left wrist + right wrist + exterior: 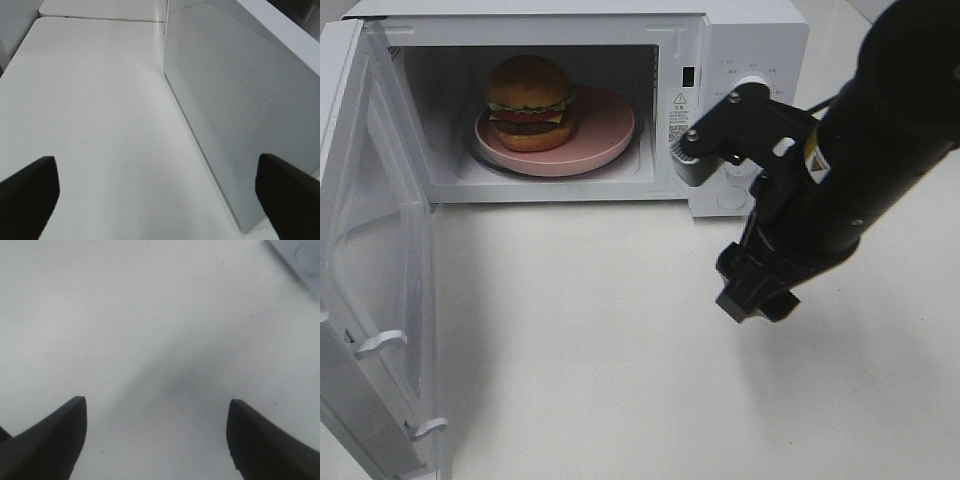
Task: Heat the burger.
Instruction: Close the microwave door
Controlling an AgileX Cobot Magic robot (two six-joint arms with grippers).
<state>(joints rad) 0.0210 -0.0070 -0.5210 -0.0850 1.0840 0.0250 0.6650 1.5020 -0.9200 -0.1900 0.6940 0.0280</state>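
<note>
- White table (pixel 600 330) carries everything.
- Right pincer (pixel 157 410): released, nothing between its jaws, above the table at 4 o'clock in the high view.
- Left pincer (pixel 156 167): released wide, empty, near a dotted white panel (pixel 240 125).
- Microwave (pixel 740 40) at 12 o'clock, door (pixel 380 250) swung open toward 9.
- Burger (pixel 528 100) on the pink plate (pixel 605 135) inside, at 11 o'clock.

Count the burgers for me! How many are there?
1. The round burger with a golden-brown bun, green lettuce and dark patty sits on the round pink plate inside the open white microwave. The black robot arm hides no other behind it.
</note>
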